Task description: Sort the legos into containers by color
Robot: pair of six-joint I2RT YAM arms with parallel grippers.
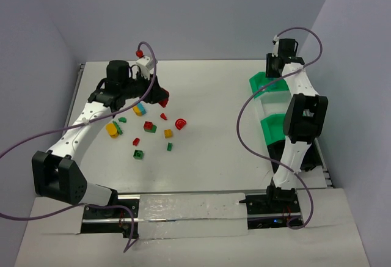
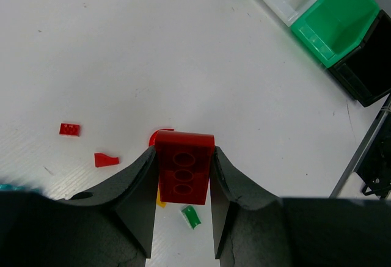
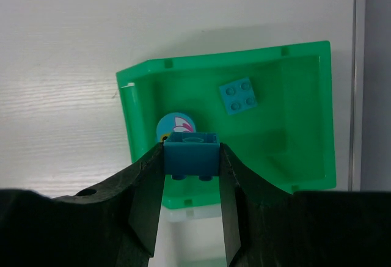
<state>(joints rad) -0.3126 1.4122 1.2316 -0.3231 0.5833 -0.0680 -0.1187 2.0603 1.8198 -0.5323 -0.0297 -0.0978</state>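
My left pincer (image 2: pixel 182 178) clamps a red brick (image 2: pixel 183 163) and my right pincer (image 3: pixel 191 168) a blue brick (image 3: pixel 191 149) above the near rim of the far-right-corner bin (image 3: pixel 299 114); released now, it could bounce out.

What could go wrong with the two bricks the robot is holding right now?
1. The right gripper holds a blue brick close to one wall of the green bin. If it is dropped there, it might hit the rim and bounce out.
2. The left gripper pinches a red brick at its fingertips, and the bins sit far away. The brick might slip out on the way.
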